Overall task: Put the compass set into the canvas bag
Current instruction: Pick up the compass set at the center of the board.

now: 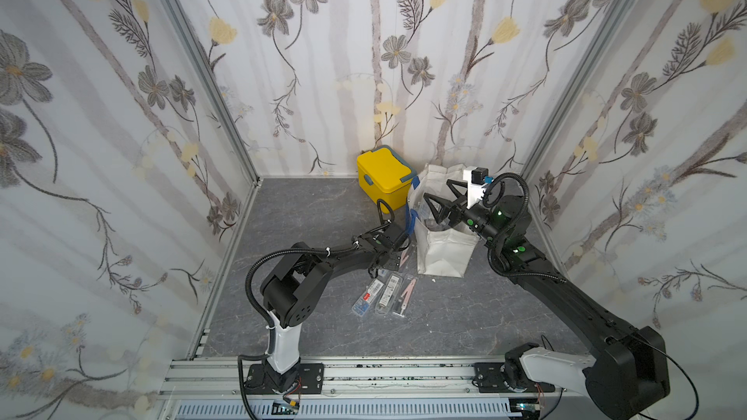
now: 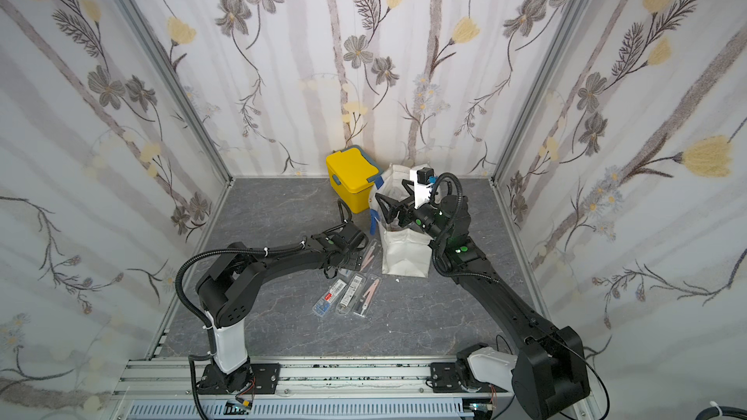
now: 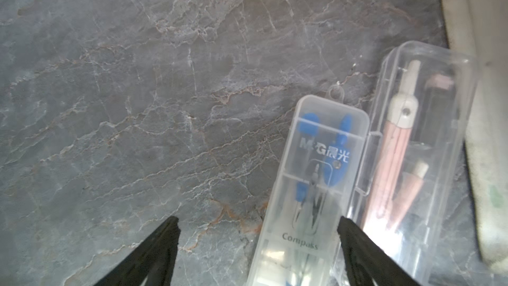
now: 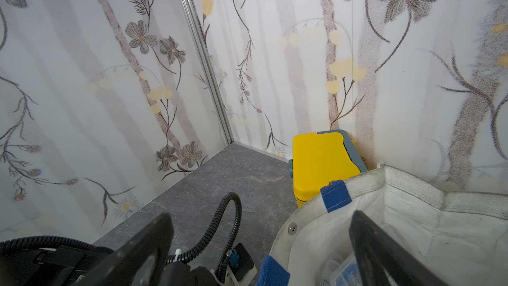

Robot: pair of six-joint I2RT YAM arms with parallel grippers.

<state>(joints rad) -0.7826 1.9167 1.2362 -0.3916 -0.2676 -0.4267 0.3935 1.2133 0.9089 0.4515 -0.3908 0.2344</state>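
Observation:
Several clear compass set cases lie on the grey floor in front of the canvas bag [image 1: 442, 254] [image 2: 404, 256]. In the left wrist view a case with a blue compass [image 3: 310, 188] lies between the fingers of my left gripper [image 3: 257, 220], which is open. One fingertip [image 3: 346, 226] sits at the seam between it and a neighbouring pink compass case [image 3: 412, 147]; the other stands off over bare floor. In both top views that gripper [image 1: 384, 266] [image 2: 343, 266] hangs low beside the bag. My right gripper [image 1: 438, 204] [image 4: 261, 215] is open above the bag's mouth, holding nothing.
A yellow lidded box [image 1: 384, 179] [image 4: 321, 166] stands against the back wall, touching the bag's left side. Three more cases [image 1: 388, 290] lie side by side nearer the front. Clear cases [image 4: 341, 271] show inside the bag. Floral walls close in three sides.

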